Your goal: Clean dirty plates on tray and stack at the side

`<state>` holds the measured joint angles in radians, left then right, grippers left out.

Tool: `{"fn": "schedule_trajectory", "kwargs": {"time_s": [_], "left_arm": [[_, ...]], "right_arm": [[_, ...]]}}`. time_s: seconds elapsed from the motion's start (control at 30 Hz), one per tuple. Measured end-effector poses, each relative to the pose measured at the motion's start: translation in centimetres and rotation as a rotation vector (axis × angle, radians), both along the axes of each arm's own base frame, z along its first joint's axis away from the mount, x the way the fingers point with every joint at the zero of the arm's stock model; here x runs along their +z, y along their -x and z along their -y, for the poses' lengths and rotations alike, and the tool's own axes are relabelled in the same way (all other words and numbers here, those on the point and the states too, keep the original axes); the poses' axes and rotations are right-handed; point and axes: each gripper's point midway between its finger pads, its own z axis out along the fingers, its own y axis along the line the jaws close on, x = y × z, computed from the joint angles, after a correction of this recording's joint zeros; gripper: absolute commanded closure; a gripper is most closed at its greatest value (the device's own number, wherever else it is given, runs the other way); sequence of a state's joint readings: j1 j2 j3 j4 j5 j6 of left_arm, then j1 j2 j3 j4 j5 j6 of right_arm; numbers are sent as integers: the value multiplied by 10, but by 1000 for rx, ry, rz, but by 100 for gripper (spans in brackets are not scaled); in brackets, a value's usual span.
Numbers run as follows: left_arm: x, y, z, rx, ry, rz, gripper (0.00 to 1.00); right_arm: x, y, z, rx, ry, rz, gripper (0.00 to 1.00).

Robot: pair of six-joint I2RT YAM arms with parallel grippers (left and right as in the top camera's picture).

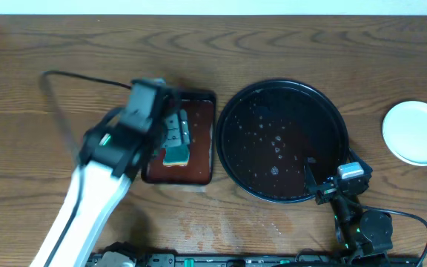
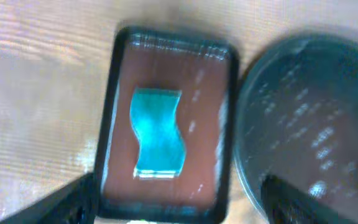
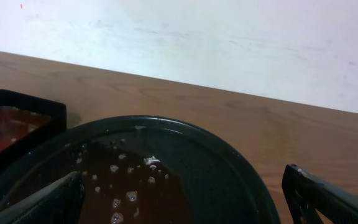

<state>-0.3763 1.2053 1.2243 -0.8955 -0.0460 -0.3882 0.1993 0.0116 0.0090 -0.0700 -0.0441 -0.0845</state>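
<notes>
The round black tray (image 1: 232,119) sits at centre right, wet with droplets, and no plate is on it. It also shows in the left wrist view (image 2: 303,124) and the right wrist view (image 3: 229,180). A white plate (image 1: 416,132) lies on the table at the far right; from above I cannot tell whether others lie under it. My left gripper (image 1: 175,133) (image 2: 179,194) is open and hovers over a blue-green sponge (image 1: 175,156) (image 2: 158,132). My right gripper (image 1: 332,172) (image 3: 182,196) is open and empty at the black tray's near right rim.
The sponge lies in a rectangular reddish-brown tray (image 1: 202,111) (image 2: 204,112) just left of the black tray; its corner shows in the right wrist view (image 3: 17,112). A black cable (image 1: 58,96) loops over the left of the table.
</notes>
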Motion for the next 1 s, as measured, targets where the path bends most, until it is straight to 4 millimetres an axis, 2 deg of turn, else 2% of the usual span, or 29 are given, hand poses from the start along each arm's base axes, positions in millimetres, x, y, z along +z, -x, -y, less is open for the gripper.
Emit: {"fn": "schedule_trajectory", "kwargs": {"time_s": [0.07, 0.13, 0.2, 0.27, 0.4, 0.53, 0.63, 0.77, 1.0], "left_arm": [[30, -1, -5, 14, 46, 150, 16], [50, 2, -15, 41, 85, 270, 16], [59, 7, -30, 82, 108, 362, 16], [56, 14, -47, 128, 120, 420, 16], [37, 31, -78, 214, 137, 529, 16], [18, 47, -96, 263, 148, 636, 16], [7, 57, -102, 271, 147, 747, 16], [-8, 61, -104, 256, 131, 825, 16], [-56, 57, -104, 240, 97, 814, 16]], "right_arm": [[0, 0, 0, 0, 0, 1, 1], [0, 0, 0, 0, 0, 0, 1], [0, 0, 0, 0, 0, 0, 1], [0, 0, 0, 0, 0, 1, 1], [0, 0, 0, 0, 0, 0, 1], [0, 0, 0, 0, 0, 0, 1], [0, 0, 0, 0, 0, 0, 1], [0, 0, 0, 0, 0, 0, 1], [0, 0, 0, 0, 0, 0, 1]]}}
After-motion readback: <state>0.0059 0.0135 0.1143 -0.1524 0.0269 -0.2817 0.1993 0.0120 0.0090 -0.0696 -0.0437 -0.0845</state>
